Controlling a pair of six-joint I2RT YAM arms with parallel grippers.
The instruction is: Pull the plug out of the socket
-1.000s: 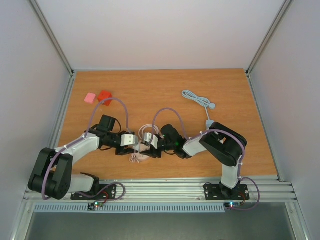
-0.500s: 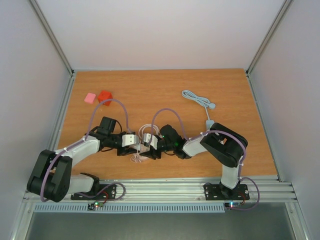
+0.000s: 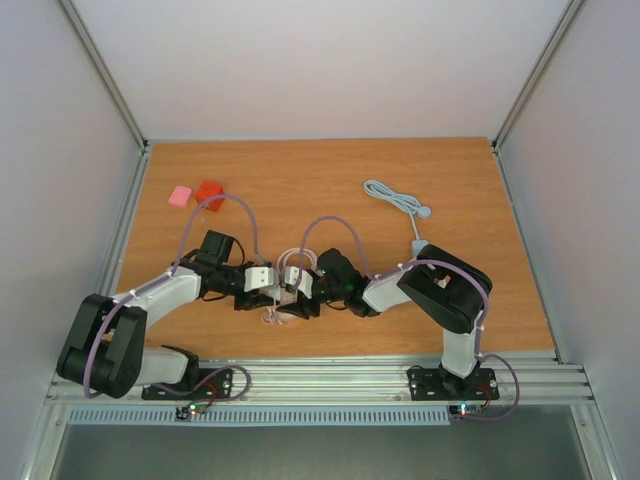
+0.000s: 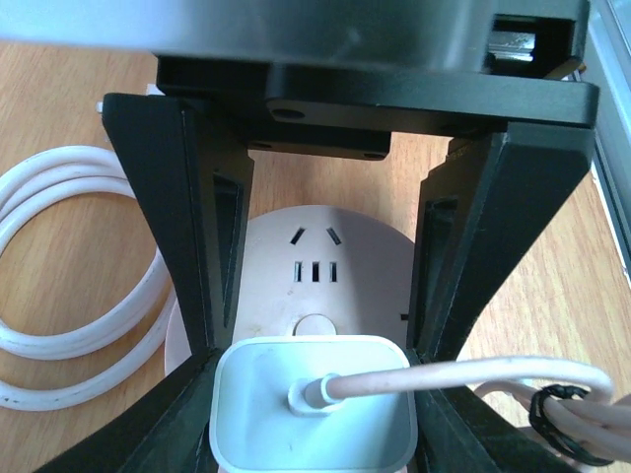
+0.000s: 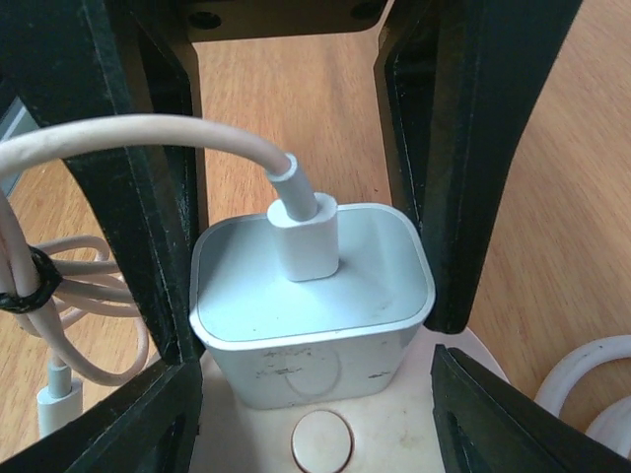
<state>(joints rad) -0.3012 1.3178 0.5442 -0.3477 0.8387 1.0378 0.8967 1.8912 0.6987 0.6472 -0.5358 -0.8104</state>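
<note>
A white cube plug [image 5: 365, 286] with a pale cable stands on the round pinkish socket [image 5: 394, 434], mid-table near the front. Both grippers meet over it from opposite sides. My left gripper [image 4: 320, 345] comes from the left, its fingertips [image 4: 222, 335] pressed to the plug's [image 4: 296, 424] near corners, shut on it above the socket face [image 4: 315, 246]. My right gripper [image 5: 314, 335] straddles the plug from the right, open, its fingers [image 5: 449, 246] close beside the sides. From above, the left gripper [image 3: 272, 290] and right gripper [image 3: 290, 292] hide most of the socket [image 3: 285, 314].
The plug's cable lies coiled by the socket [image 4: 59, 296] and tied in a bundle [image 5: 59, 286]. A red block [image 3: 210, 192] and a pink block [image 3: 180, 196] sit at the far left. A grey cable with its adapter [image 3: 395, 197] lies at the far right. A metal rail [image 3: 320, 378] borders the near edge.
The right arm has edged slightly left toward the socket. The left gripper has settled against the plug. The socket and plug have stayed where they were.
</note>
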